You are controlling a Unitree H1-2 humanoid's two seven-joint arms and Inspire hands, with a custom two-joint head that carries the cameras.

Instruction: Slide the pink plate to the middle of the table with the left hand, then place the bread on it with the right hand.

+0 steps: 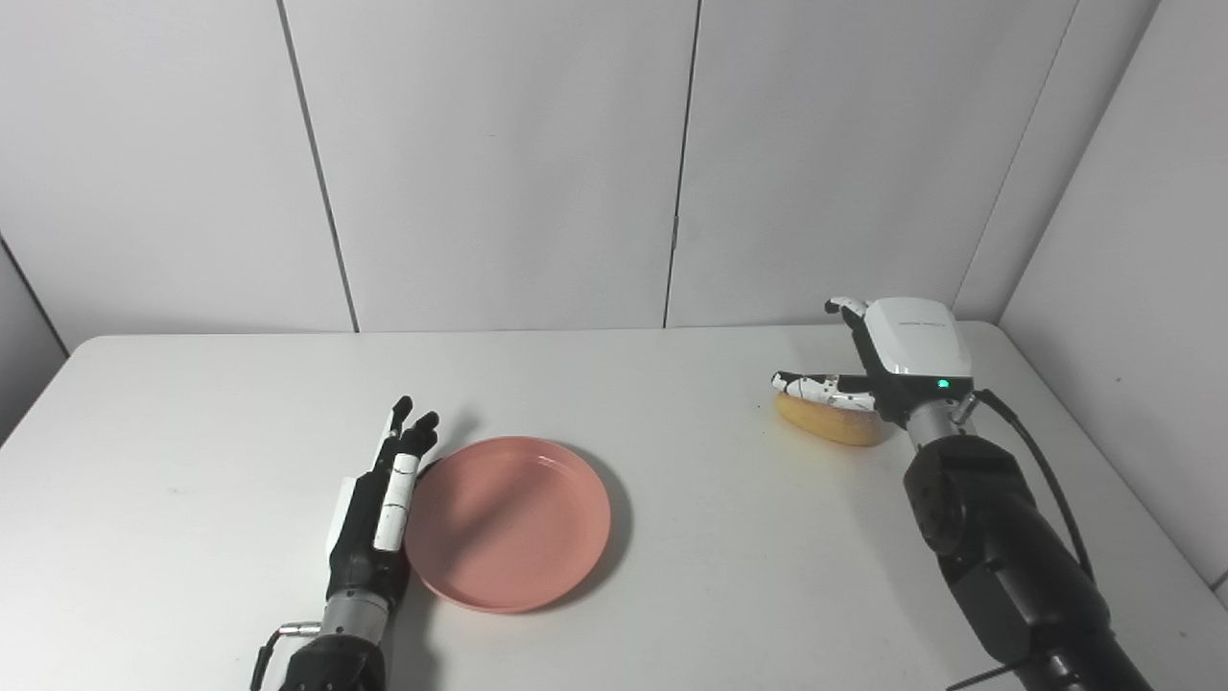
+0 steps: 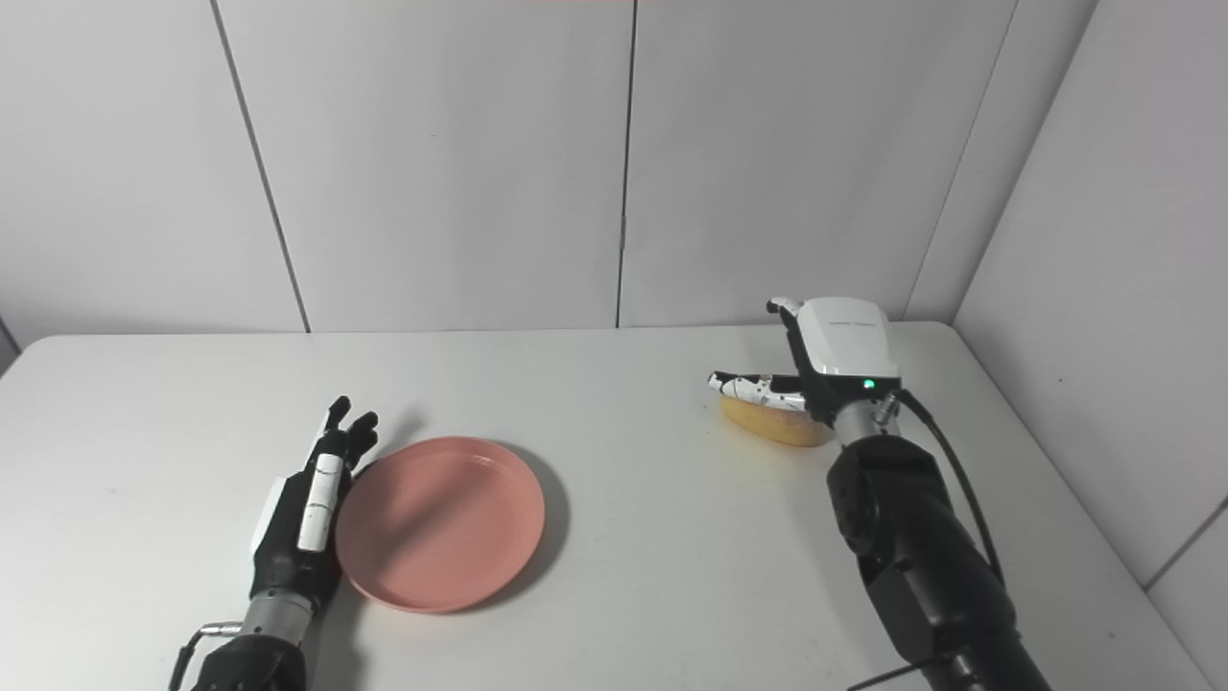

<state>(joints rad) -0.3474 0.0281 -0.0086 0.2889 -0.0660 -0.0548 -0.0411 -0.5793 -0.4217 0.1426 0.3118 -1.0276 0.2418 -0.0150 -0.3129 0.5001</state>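
Note:
A round pink plate point(image 1: 513, 561) lies flat on the white table point(image 1: 672, 384), left of centre and near the front. My left hand point(image 1: 379, 509) rests open against the plate's left rim, fingers stretched straight toward the far side. At the right, a yellow-brown piece of bread point(image 1: 833, 422) lies on the table. My right hand point(image 1: 887, 360) hovers over the bread with its thumb lying across the top and the other fingers behind it. Its fingers look spread rather than closed on the bread. The bread's right end is hidden by the hand.
The table ends at white wall panels point(image 1: 499, 163) at the back and a wall point(image 1: 1132, 288) close on the right. The right forearm point(image 1: 1007, 566) crosses the table's front right part.

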